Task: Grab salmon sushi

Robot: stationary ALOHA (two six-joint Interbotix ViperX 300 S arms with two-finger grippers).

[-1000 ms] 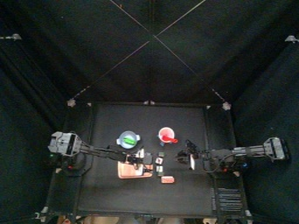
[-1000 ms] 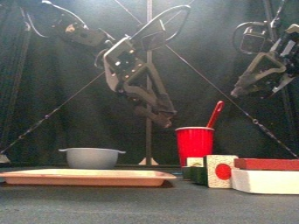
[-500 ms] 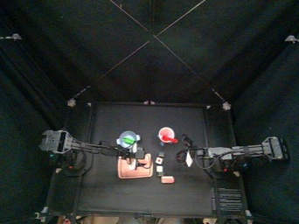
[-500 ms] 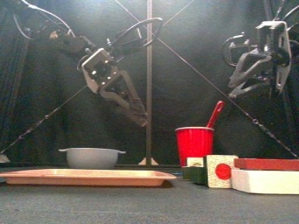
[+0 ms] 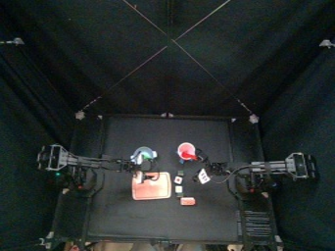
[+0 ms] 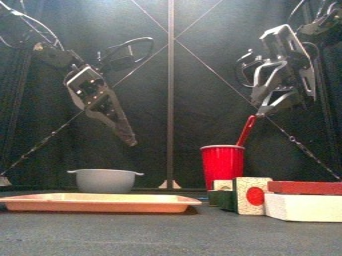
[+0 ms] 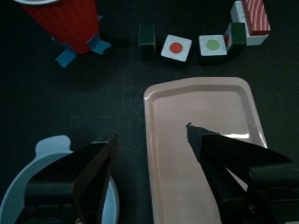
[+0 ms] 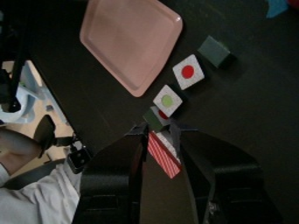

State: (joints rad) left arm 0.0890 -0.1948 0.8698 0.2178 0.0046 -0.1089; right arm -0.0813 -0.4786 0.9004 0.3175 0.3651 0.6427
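Orange-pink sushi: the salmon sushi (image 5: 187,201) lies on the desk (image 5: 118,132) close to its front edge, just past the tray's front right corner, untouched by either arm.
Sushi up close: in the front view it sits near and large, a red-orange slab on a pale base (image 6: 310,206); in the right wrist view its striped top (image 8: 165,155) shows well below the fingers.
Right gripper: it hangs high over the right side (image 6: 270,95), fingers apart and empty (wide enough, I judge, to straddle the piece). The sushi falls between the two fingers in its own camera, so this arm seems lined up to take it.
Left gripper: also raised and clear of everything (image 6: 120,125), fingers apart with nothing between them. Its camera looks down on the tray, and the sushi sits at the far corner of that view (image 7: 254,17), so it probably is not the one grabbing.
Tray: flat pink board (image 7: 205,114), bare, likely a place for setting things down.
Neighbours: a red-dot block (image 7: 177,47) and a green-dot block (image 7: 212,44) stand just behind the sushi, with the red cup (image 6: 223,165) further back and the grey bowl (image 6: 104,179) behind the tray.
Stage: approach only; nothing grasped yet.
Risk: the blocks stand close, so a wide descent could nudge them.
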